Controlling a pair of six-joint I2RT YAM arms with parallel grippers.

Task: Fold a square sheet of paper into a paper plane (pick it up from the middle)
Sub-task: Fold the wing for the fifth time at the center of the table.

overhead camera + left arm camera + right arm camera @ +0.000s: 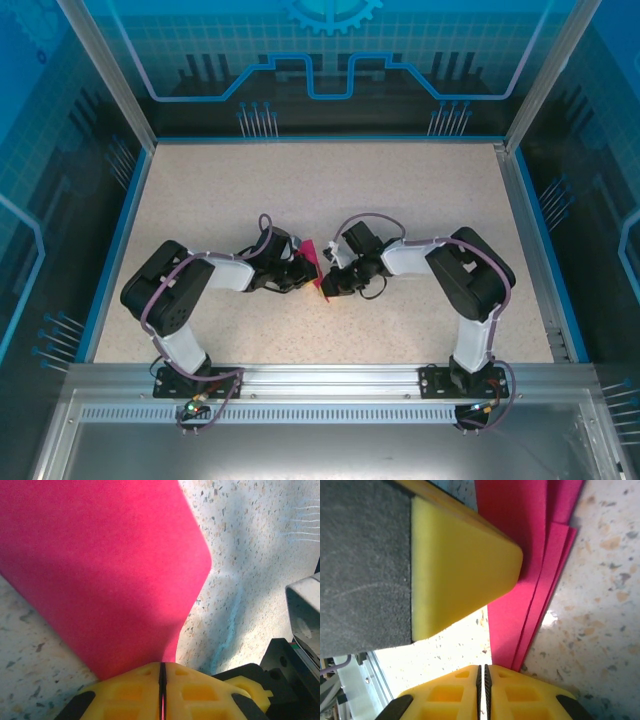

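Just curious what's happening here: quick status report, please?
Left gripper shut on pink paper. Right gripper shut beside its folded edge, hold unclear. No obstruction seen.

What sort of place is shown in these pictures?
Most likely a robot test cell in a laboratory: a speckled table enclosed by blue printed panels and metal posts, with the left arm and right arm bolted to an aluminium rail.

pink paper (100, 570) cut off at top and left edges; fold shape indiscernible from overhead.
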